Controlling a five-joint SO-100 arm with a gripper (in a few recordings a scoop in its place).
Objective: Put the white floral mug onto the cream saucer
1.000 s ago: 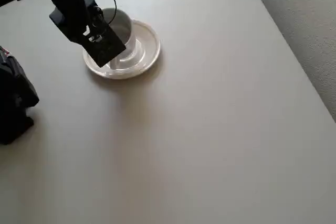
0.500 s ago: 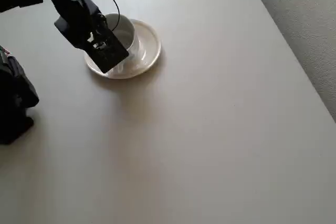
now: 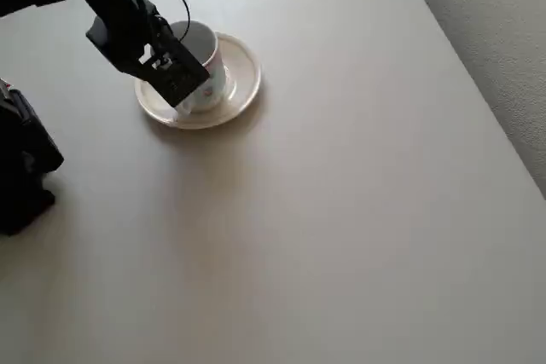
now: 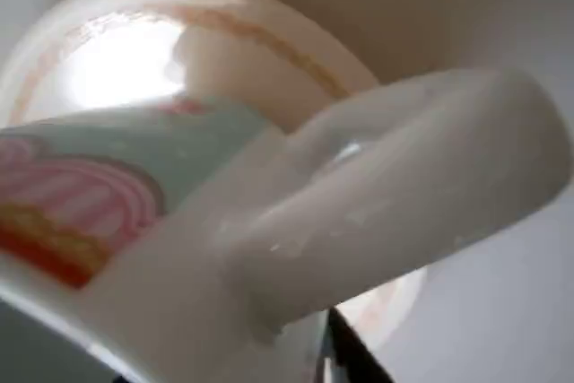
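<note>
1. In the overhead view the white floral mug (image 3: 205,61) stands on the cream saucer (image 3: 241,74), upper left of the frame.
2. The black gripper (image 3: 175,83) overlaps the mug's left side; whether it pinches cannot be told.
3. The wrist view shows the mug's handle (image 4: 377,195) close up.
4. The table (image 3: 341,210) surrounds them.

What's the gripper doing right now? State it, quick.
Gripper: over the white floral mug on the cream saucer, right at the mug's handle; open or shut cannot be told.
</note>
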